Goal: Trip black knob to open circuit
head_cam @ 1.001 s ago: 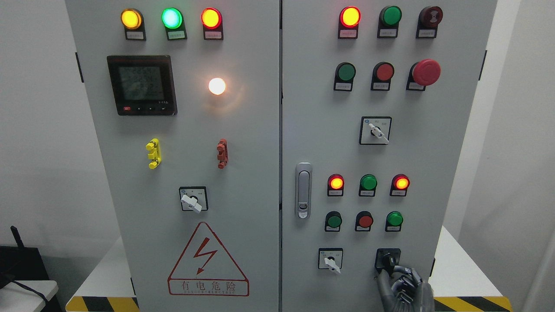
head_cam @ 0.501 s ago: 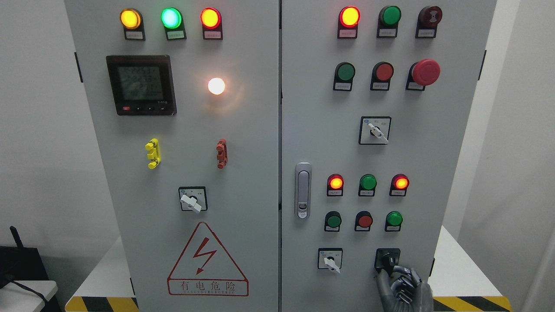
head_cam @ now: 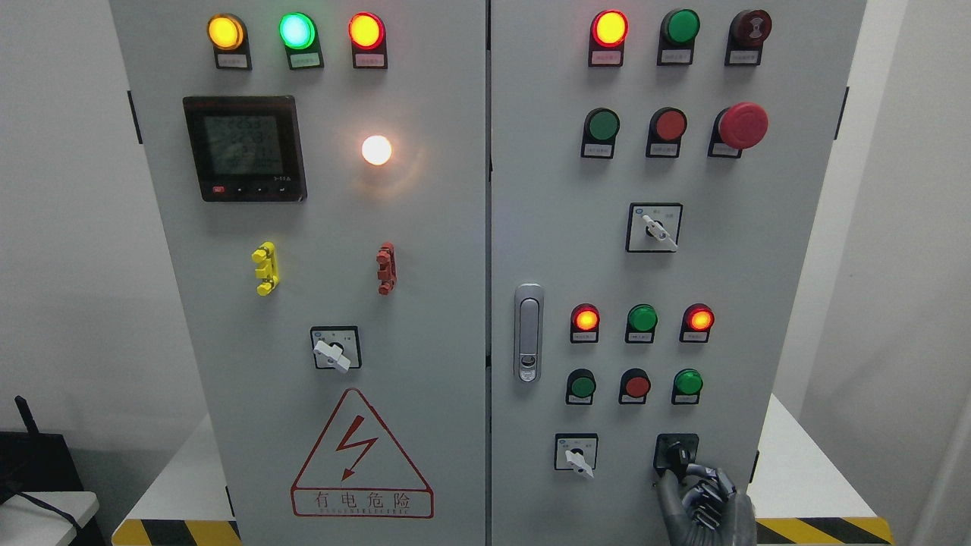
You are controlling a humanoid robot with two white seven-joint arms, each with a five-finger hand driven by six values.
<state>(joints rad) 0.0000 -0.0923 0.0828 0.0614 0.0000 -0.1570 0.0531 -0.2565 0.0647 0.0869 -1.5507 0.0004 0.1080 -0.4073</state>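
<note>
Barely shifted, right hand [head_cam: 702, 500] still grips black knob [head_cam: 677, 456]

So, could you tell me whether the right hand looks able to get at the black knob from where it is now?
Probably yes: the right hand is right below the black knob, its fingertips at the knob, with nothing between them.

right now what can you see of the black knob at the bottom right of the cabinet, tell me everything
The black knob is a dark rotary handle on a square black plate, low on the right door of the grey cabinet, to the right of a white-handled selector switch. It looks like matte plastic, with its handle angled down toward the left. The right hand reaches up from below, its dark fingers curled against the knob's lower part and hiding some of it. No marking on it is readable.
</note>
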